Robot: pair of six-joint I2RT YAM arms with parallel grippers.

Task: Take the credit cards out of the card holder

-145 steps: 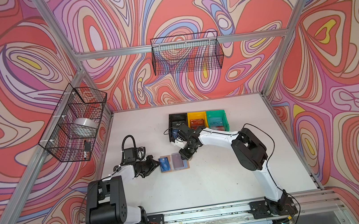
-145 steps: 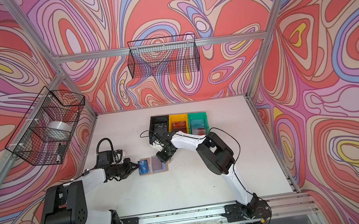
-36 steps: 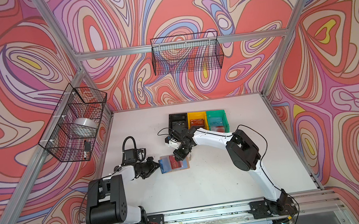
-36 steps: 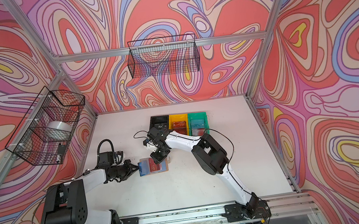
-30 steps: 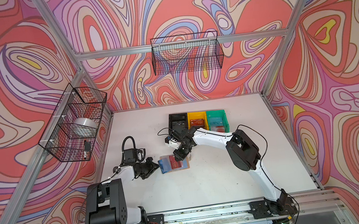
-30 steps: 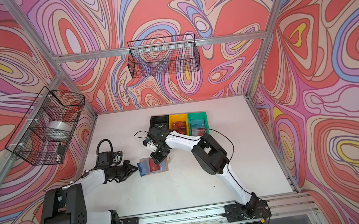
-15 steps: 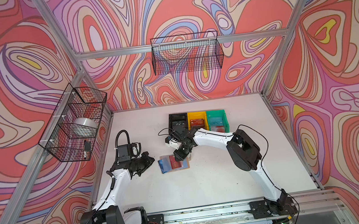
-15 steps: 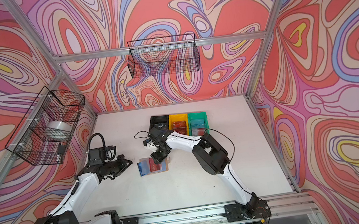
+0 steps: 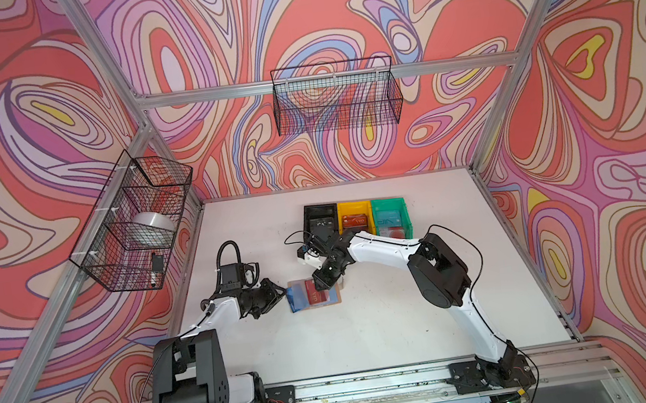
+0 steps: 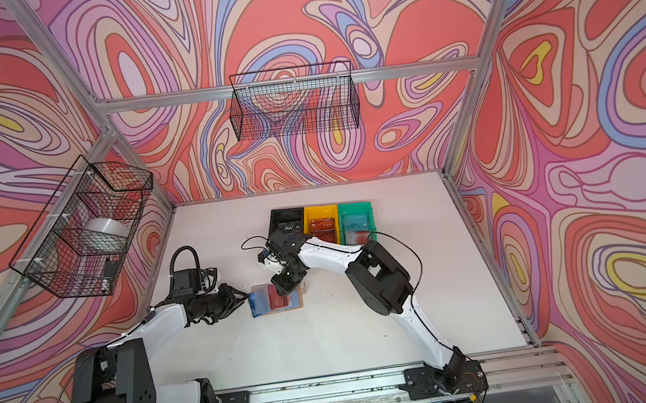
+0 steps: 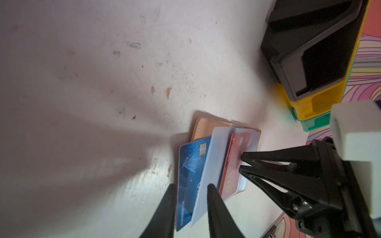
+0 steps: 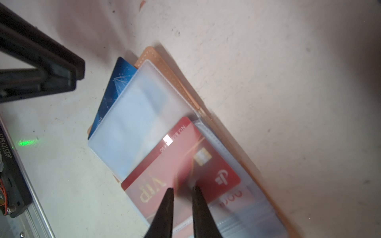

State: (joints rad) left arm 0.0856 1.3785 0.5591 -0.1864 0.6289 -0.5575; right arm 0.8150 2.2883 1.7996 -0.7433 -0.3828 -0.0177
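The tan card holder (image 9: 335,299) (image 10: 298,302) lies open on the white table. From its left side a blue credit card (image 9: 294,298) (image 11: 189,164) sticks out partway, under a clear sleeve. A red "VIP" credit card (image 9: 313,296) (image 12: 185,156) lies in the sleeves of the right page. My left gripper (image 9: 282,291) (image 11: 190,186) is open, low at the holder's left edge, its fingers straddling the blue card's end and the sleeve. My right gripper (image 9: 320,284) (image 12: 182,188) points down with a narrow gap between its jaws and its tips resting on the red card.
Black (image 9: 319,210), yellow (image 9: 353,207) and green (image 9: 386,203) bins stand in a row behind the holder, each with cards inside. Wire baskets hang on the back wall (image 9: 335,96) and the left wall (image 9: 131,222). An aluminium rail runs along the table's front edge.
My left jaws have opened from shut at the blue card's end. The left arm swung up and came back down. The right gripper has moved a little left, onto the red card.
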